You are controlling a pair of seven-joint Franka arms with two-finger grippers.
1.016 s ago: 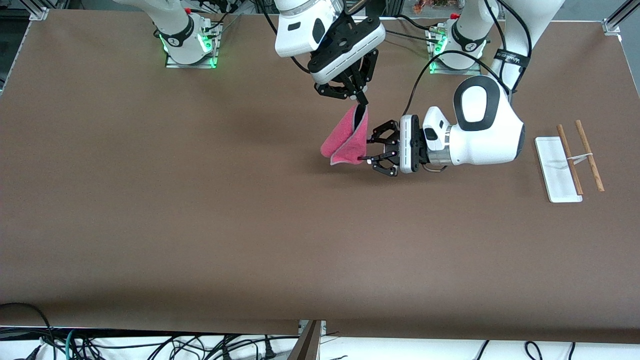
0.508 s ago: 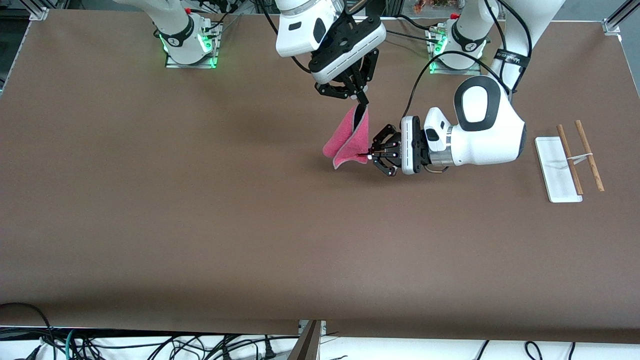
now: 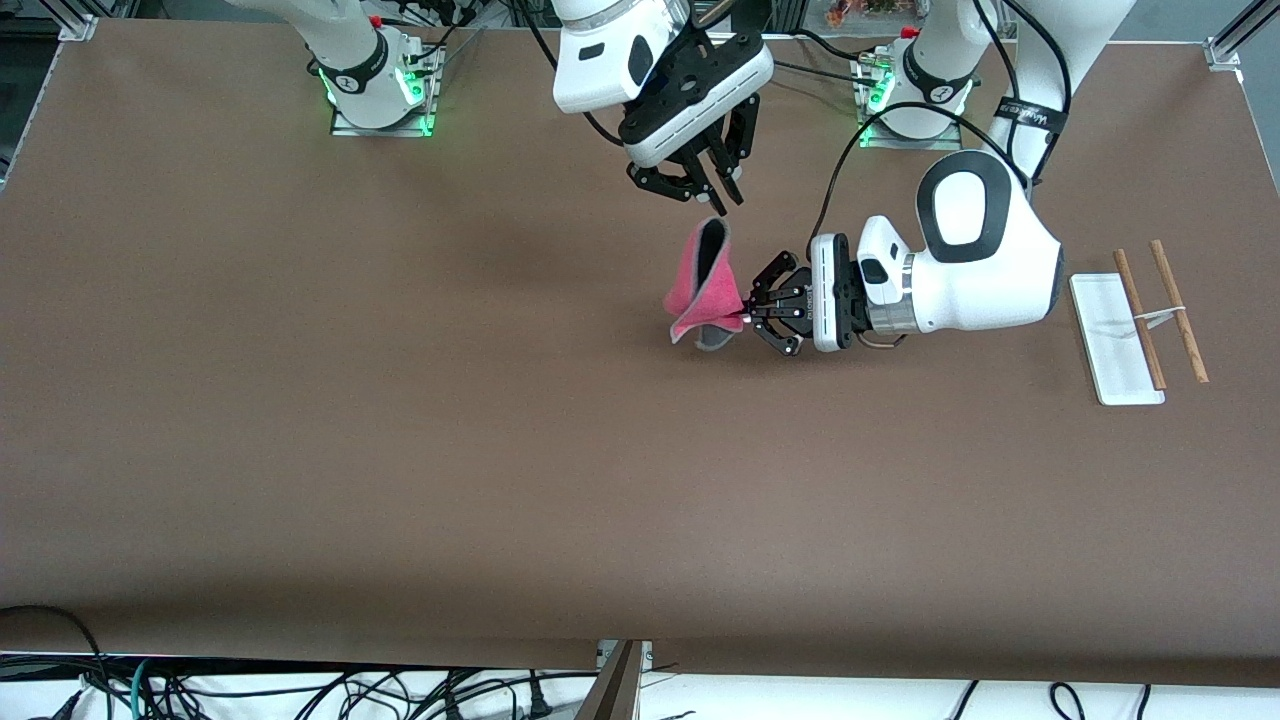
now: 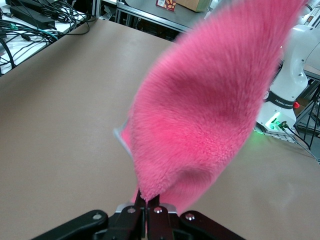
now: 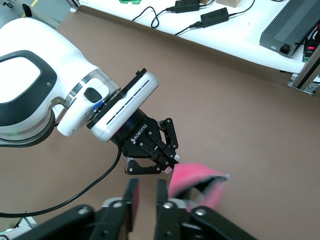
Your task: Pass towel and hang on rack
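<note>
Towel (image 3: 704, 290) hangs over mid-table, pinched at one edge by the left gripper (image 3: 745, 316). At its 12 o'clock, the right gripper (image 3: 722, 196) stands spread, clear. Handover looks complete; rack (image 3: 1115, 340) waits at 3 o'clock.

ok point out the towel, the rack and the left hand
towel (image 3: 700, 280): front view, on its pink fold
rack (image 3: 1112, 345): front view, on its flat white base
left hand (image 3: 745, 316): front view, at the fingertips pinching the towel's lower corner
</note>
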